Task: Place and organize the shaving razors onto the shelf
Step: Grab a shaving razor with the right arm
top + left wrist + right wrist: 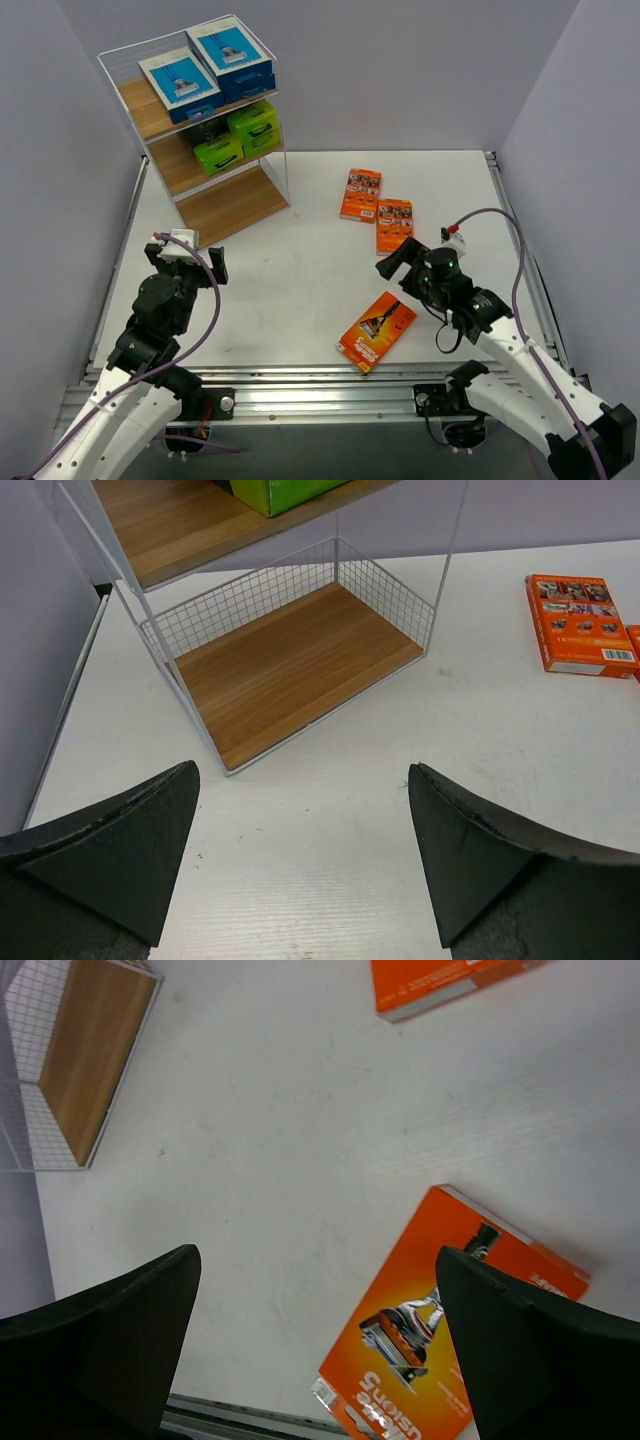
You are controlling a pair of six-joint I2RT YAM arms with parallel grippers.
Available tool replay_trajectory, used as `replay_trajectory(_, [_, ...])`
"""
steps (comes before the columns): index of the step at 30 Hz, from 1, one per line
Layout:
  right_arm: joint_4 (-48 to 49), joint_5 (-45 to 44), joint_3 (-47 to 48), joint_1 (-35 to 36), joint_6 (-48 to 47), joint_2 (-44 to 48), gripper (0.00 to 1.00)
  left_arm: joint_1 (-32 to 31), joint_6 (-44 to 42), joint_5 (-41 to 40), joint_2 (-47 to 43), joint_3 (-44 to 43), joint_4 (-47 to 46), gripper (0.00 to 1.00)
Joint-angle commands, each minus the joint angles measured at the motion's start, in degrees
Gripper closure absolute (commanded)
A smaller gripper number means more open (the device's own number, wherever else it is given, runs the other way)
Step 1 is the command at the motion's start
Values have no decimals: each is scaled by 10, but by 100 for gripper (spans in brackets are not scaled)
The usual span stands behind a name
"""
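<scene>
**Bottom tier bare, three orange packs to go**

Both of my grippers are spread wide and grasp nothing. My right gripper [401, 258] hangs over the table [290, 270] just beside the nearest orange pack [377, 331], which lies flat and skewed, face up, close to the near edge. In my right wrist view that pack sits under my right-hand finger [520, 1350] rather than squarely between the two. My left gripper [188, 258] looks straight at the shelf [235, 205], whose lowest board [290, 670] is bare.

The blue packs [205, 65] fill the top tier and the green-ended packs [235, 140] the middle one, so I judge the orange ones belong on the bottom. Two more orange packs [377, 208] lie side by side farther back on the table, well apart from the shelf.

I take this as the start of a pick. The next move calls for centring my right fingers across the nearest pack's narrow width, dropping low enough to catch its thin edges off the flat surface, then carrying it left. The low wire wall on the bottom tier may need a clean entry from the open front.
</scene>
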State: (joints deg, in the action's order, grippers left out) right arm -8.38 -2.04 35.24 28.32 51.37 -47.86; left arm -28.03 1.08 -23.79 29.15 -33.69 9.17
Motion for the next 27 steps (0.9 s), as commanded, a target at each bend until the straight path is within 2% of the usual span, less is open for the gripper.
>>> replay_trajectory(1, [-87, -51, -13, 4, 22, 36, 0, -1, 7, 9, -4, -29, -7, 6])
replay_trajectory(3, [-123, -66, -17, 4, 39, 35, 0, -2, 13, 10, 4, -30, -5, 6])
replay_trajectory(13, [-154, -62, -53, 12, 54, -22, 0, -10, 33, 19, 2, -45, 16, 6])
replay_trajectory(17, [-132, -51, -76, 14, 53, -20, 0, -11, 34, 22, -11, -43, 14, 6])
replay_trajectory(27, [-17, -16, -119, 27, 49, -113, 0, -25, 38, 30, -24, -43, 14, 6])
